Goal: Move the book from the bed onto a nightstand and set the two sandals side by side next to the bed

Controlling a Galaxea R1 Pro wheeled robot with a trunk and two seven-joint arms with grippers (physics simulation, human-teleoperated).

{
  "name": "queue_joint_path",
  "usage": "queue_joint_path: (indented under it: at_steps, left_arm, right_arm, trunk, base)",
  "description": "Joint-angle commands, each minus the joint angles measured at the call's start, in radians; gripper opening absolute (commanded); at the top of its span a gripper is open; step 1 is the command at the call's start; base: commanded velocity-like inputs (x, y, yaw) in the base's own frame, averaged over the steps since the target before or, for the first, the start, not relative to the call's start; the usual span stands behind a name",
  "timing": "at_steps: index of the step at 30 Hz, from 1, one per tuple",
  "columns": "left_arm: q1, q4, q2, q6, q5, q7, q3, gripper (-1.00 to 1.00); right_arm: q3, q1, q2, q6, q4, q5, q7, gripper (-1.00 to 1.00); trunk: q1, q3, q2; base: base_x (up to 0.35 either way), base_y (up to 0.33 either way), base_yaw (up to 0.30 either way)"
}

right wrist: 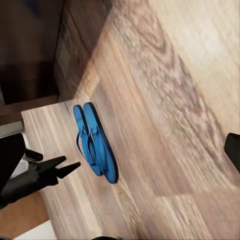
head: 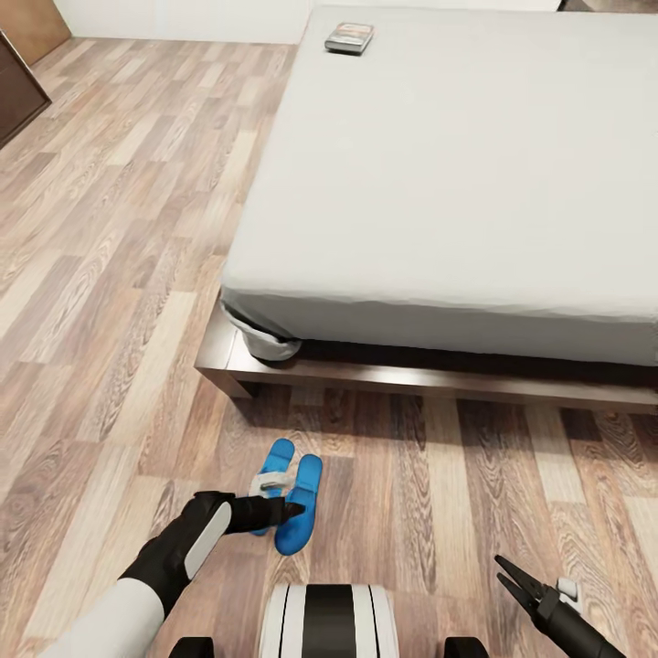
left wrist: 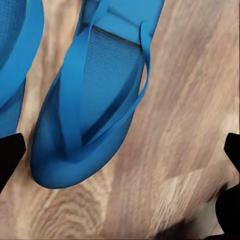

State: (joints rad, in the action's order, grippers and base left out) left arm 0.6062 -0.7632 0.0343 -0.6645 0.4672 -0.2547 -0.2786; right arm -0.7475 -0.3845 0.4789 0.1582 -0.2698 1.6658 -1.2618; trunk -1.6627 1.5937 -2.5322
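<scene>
The light wood-plank floor (head: 110, 302) spreads across the room, its grain running in pale and brown bands; on it stands the large low bed (head: 457, 174), a plain pale grey mattress on a dark brown wooden platform frame whose near corner juts out beyond the mattress; far up the mattress, close to its far left edge, lies the small thin book (head: 350, 37) with a pale cover, flat and well apart from both arms. On the floor just in front of the bed's near left corner lie the two bright blue flip-flop sandals (head: 291, 493), side by side and touching or nearly so, toes pointing toward the robot; in the left wrist view one sandal (left wrist: 90, 110) shows close up with its blue toe strap, the edge of the other at its side; in the right wrist view the pair (right wrist: 95, 142) lies flat on the planks. The black left gripper (head: 291, 510) hangs over the sandals, its fingers spread apart and holding nothing; the black right gripper (head: 512, 576) sits low over bare floor, well apart from the sandals, its two pointed fingers parted and empty.
</scene>
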Motion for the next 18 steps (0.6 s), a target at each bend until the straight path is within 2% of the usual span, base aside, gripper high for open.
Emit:
queue_joint_path:
  at_steps: [1, 5, 12, 18]
  left_arm:
    - [0.000, 0.015, 0.005, -0.002, 0.002, -0.030, 0.012, 1.00]
    - [0.000, 0.089, 0.013, 0.008, 0.001, -0.116, 0.064, 1.00]
    - [0.000, 0.218, 0.018, 0.081, 0.004, -0.197, 0.156, 1.00]
    - [-0.001, 0.309, 0.019, 0.132, 0.004, -0.306, 0.207, 1.00]
  right_arm:
    - [-0.007, -0.001, 0.002, 0.011, 0.000, 0.010, -0.003, 1.00]
    - [-0.008, -0.001, 0.007, 0.011, 0.002, 0.010, -0.002, 1.00]
    - [-0.008, -0.001, 0.011, 0.011, 0.019, 0.010, -0.002, 1.00]
    - [-0.008, -0.001, 0.012, 0.010, 0.027, 0.010, 0.002, 1.00]
  trunk:
    - [0.001, -0.003, 0.000]
    - [0.002, -0.019, 0.001]
    - [0.006, -0.046, 0.003]
    - [0.008, -0.069, 0.004]
  base:
    - [0.000, 0.000, 0.000]
    - [0.000, 0.000, 0.000]
    - [0.000, 0.000, 0.000]
    - [0.000, 0.000, 0.000]
